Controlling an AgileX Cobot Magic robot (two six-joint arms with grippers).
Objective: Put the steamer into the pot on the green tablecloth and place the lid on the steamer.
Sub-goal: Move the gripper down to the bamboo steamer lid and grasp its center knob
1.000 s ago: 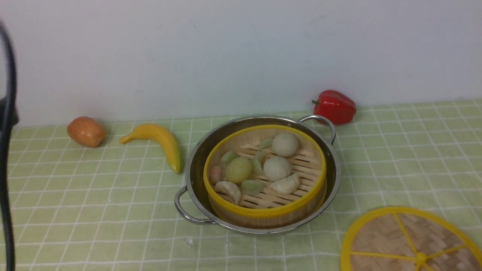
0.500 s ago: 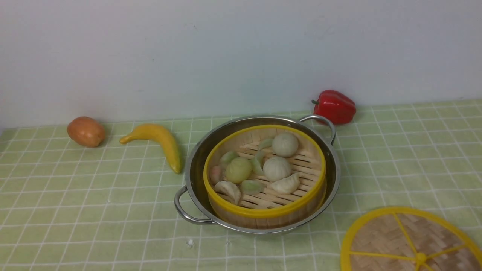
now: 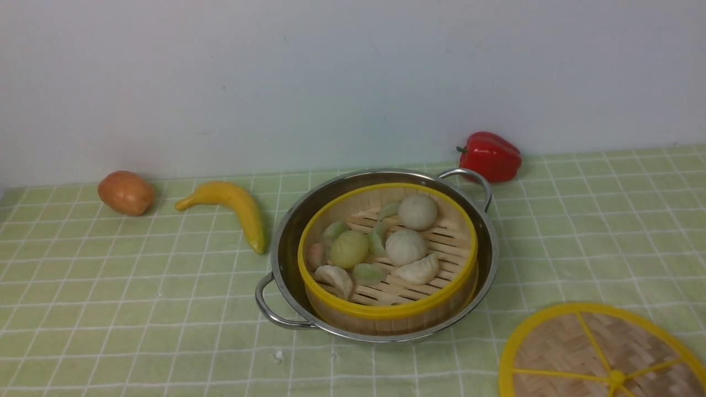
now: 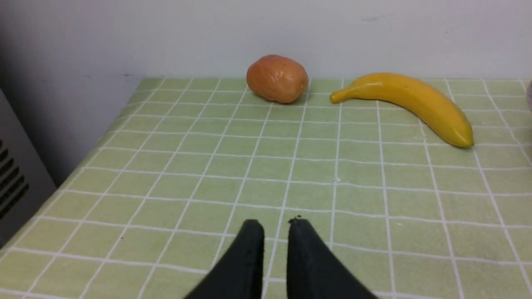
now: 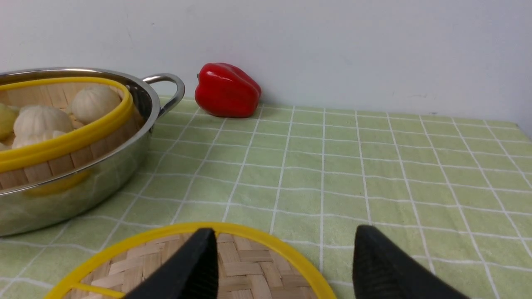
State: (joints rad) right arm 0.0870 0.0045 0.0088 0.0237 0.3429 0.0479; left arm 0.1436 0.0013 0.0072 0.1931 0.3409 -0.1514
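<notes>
While the steamer [image 3: 386, 312] sits inside the pot [image 3: 287, 245], its yellow rim level with the steel rim or a little above it, the lid [image 3: 557, 342] lies flat on the green tablecloth [image 3: 110, 286]. The lid is to the right of the pot and nearer to me. It is apart from the pot and partly cut off at the edge of the front view. The steamer is uncovered, and pale buns [image 3: 406, 246] and dumplings rest on its slatted floor.

Neither of my arms shows in the front view. My right claw [image 5: 285, 229] stands wide open with nothing between its fingers. One finger is over the woven face of the lid and the other is past the yellow rim, over bare cloth. Neither finger touches anything.

My left claw [image 4: 276, 222] is over the left part of the desk, well away from the pot. Its fingers are parted by only a narrow slit and hold nothing, with the white grid of the cloth showing through the gap.

Beyond it, a brown potato [image 4: 277, 79] and a yellow banana [image 4: 409, 104] lie near the wall, just beside one another but not touching. A red pepper [image 3: 490, 156] sits against the wall behind the pot's far handle.
</notes>
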